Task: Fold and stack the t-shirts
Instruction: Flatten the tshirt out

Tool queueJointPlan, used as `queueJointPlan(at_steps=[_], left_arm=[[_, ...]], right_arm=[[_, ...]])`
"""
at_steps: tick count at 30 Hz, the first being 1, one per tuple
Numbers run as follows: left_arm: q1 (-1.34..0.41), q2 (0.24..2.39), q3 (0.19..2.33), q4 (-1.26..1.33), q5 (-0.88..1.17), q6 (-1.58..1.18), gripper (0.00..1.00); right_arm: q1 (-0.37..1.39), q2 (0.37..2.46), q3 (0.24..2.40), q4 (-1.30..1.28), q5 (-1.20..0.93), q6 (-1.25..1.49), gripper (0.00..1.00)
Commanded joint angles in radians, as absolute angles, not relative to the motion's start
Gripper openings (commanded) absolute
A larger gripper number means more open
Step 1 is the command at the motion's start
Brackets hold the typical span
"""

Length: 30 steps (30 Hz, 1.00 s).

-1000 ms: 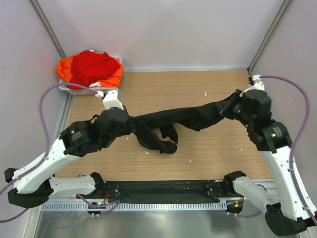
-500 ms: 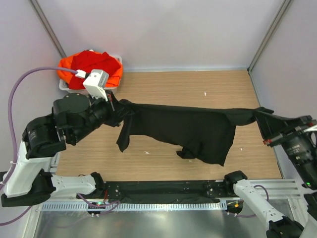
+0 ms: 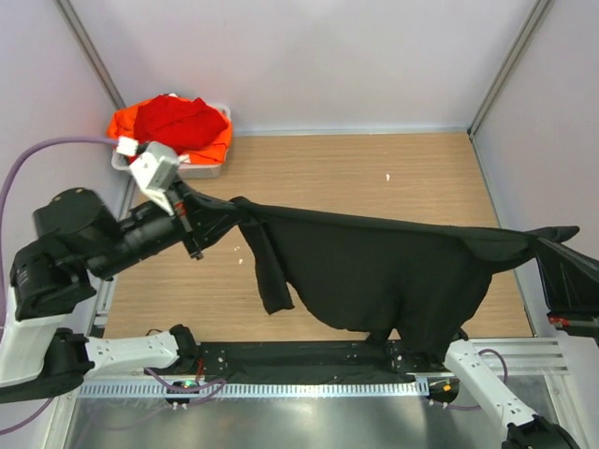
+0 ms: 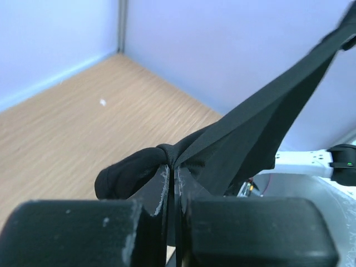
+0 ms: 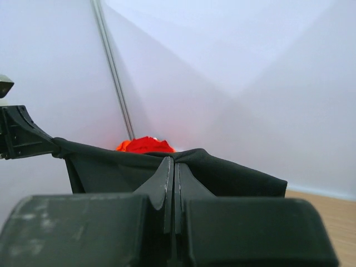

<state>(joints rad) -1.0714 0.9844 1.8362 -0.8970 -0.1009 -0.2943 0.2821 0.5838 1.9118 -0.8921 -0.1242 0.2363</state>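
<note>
The black t-shirt (image 3: 374, 267) hangs stretched in the air above the wooden table (image 3: 318, 168). One corner is held at each side and its body sags toward the near edge. My left gripper (image 3: 197, 220) is shut on the shirt's left corner; in the left wrist view the black cloth (image 4: 250, 128) bunches at the closed left gripper (image 4: 173, 169). My right gripper (image 3: 550, 248) is shut on the right corner, and the taut cloth (image 5: 111, 167) runs from the right gripper (image 5: 173, 164). The red t-shirt (image 3: 178, 120) lies on the orange t-shirt (image 3: 213, 150) at the back left.
A white tub (image 3: 201, 170) in the back left corner holds the red and orange shirts. Grey walls with metal posts (image 3: 89, 47) enclose the table on three sides. A black rail (image 3: 309, 360) runs along the near edge. A white speck (image 3: 387, 176) lies on the wood.
Both arms have risen and spread apart. The black shirt went from a bunched strip low over the table to a wide sheet stretched in the air, nearer the front edge.
</note>
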Motion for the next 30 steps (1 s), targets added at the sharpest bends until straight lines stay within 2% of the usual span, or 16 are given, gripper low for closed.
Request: queueJointPlan(at_steps=[1,6,11,14,16,18,19,20,21,22,23,24,25,26,27,30], left_arm=[[-1.063,0.902,1.822,-0.723,-0.069,-0.169,0.0],[-1.063,1.037,1.984,-0.837,-0.032,-0.196,0.0],[-1.063,1.25,2.19,-1.037,-0.34,-0.181,0.0],[-0.978,1.432,2.281,-1.135,-0.417,-0.196,0.0],[-0.864,1.557,2.272,-1.176,-0.321,-0.279,0.0],[-0.659,1.668,2.16,-1.136,-0.152,-0.331,0.03],[-0.594,1.722,2.114,-1.106,-0.12,-0.362,0.14],[-0.469,1.78,2.1,-1.091,-0.112,-0.403,0.47],[-0.409,1.852,2.158,-1.153,-0.031,-0.446,0.61],[-0.361,2.016,2.222,-1.201,0.033,-0.49,0.7],[-0.329,2.063,2.274,-1.233,0.052,-0.495,0.85],[-0.337,2.091,2.333,-1.255,0.008,-0.492,0.93],[-0.354,2.068,2.324,-1.244,-0.024,-0.486,0.99],[-0.391,2.031,2.291,-1.217,-0.041,-0.477,1.0],[-0.408,1.992,2.19,-1.13,-0.051,-0.471,1.0],[-0.44,1.846,2.031,-1.014,-0.049,-0.475,1.0]], right_arm=[[0.272,0.609,1.994,-0.773,-0.037,0.189,0.01],[0.183,0.793,2.153,-0.889,-0.02,0.268,0.02],[0.084,1.05,2.407,-1.113,0.096,0.351,0.02],[0.084,1.201,2.248,-1.166,0.172,0.397,0.01],[0.084,1.326,2.083,-1.128,0.154,0.422,0.01],[0.086,1.452,2.025,-1.1,0.141,0.422,0.01],[0.086,1.597,2.025,-1.088,0.168,0.416,0.09],[0.081,1.677,2.04,-1.069,0.175,0.41,0.51],[0.078,1.771,2.095,-1.113,0.182,0.402,0.9],[0.08,1.898,2.307,-1.174,0.19,0.387,1.0],[0.08,2.092,2.439,-1.251,0.186,0.384,1.0],[0.086,2.171,2.554,-1.366,0.181,0.377,1.0],[0.092,2.21,2.698,-1.4,0.189,0.371,1.0],[0.098,2.204,2.706,-1.414,0.196,0.362,1.0],[0.106,2.162,2.668,-1.366,0.201,0.359,1.0],[0.103,1.89,2.253,-1.103,0.192,0.376,1.0]])
